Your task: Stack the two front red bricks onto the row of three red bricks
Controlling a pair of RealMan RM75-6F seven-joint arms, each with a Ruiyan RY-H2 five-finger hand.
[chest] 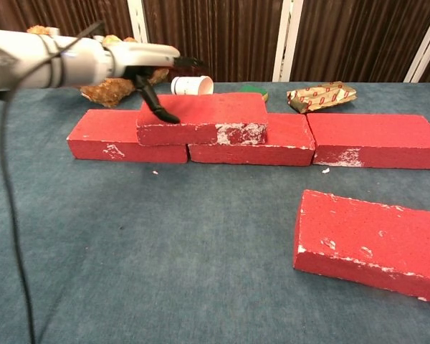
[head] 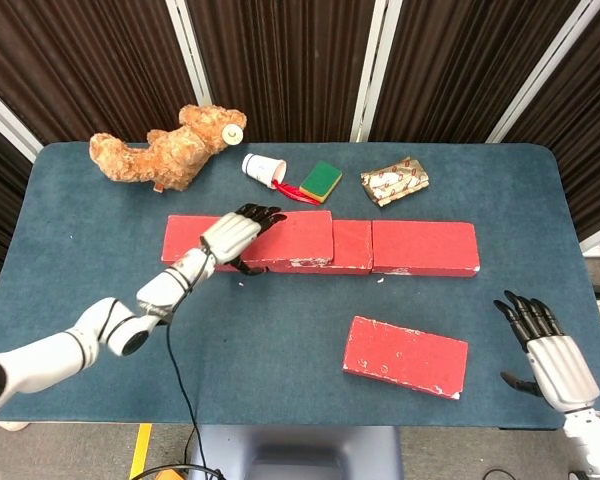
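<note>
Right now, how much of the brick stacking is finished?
About half. One red brick already lies on the row of three. The left robot hand is over its left end, apparently releasing it. The second front brick lies untouched, near the open right robot hand.

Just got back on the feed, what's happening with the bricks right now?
One brick already sits on the row of three, straddling its left and middle bricks. The left hand is over that stacked brick's left end, thumb at its front edge; whether it grips is unclear. The second brick lies alone on the table in front, untouched. The right hand is open near the front right corner, holding nothing.
</note>
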